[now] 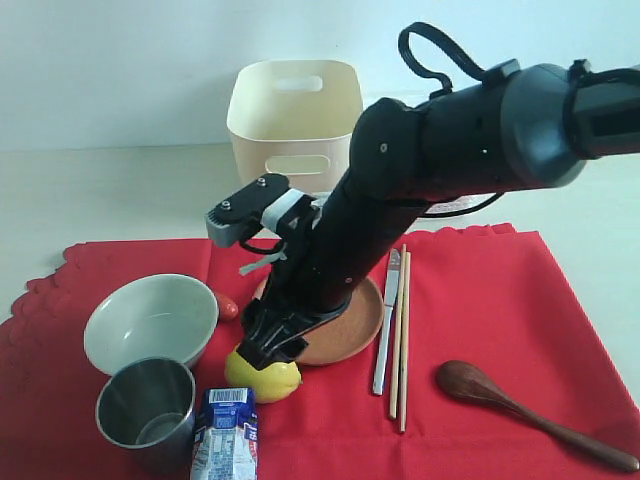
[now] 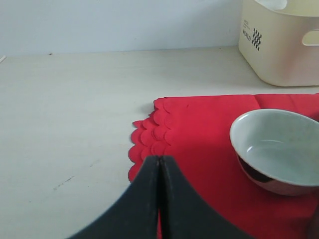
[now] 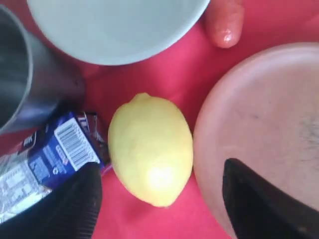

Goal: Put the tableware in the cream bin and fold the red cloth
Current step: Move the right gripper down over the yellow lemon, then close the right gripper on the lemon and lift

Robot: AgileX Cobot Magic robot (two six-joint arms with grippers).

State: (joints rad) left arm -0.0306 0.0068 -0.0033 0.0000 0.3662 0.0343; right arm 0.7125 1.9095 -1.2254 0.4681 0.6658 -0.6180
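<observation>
The red cloth [image 1: 480, 290] lies flat on the table. On it are a pale bowl [image 1: 150, 320], a steel cup [image 1: 145, 410], a brown plate [image 1: 350, 325], a knife [image 1: 386, 320], chopsticks [image 1: 401, 340] and a dark wooden spoon [image 1: 530, 412]. The cream bin [image 1: 295, 115] stands behind the cloth. My right gripper [image 3: 160, 169] is open low over a lemon [image 3: 149, 144], which lies between its fingers untouched. In the left wrist view my left gripper [image 2: 158, 159] is shut and empty over the cloth's scalloped corner [image 2: 149, 139], with the bowl [image 2: 279, 144] beside it.
A blue milk carton [image 1: 225, 430] lies against the cup and the lemon [image 1: 268, 380]. A small red-orange food piece [image 1: 228, 308] sits between bowl and plate. My right arm crosses over the plate. Bare pale table [image 2: 75, 99] lies left of the cloth.
</observation>
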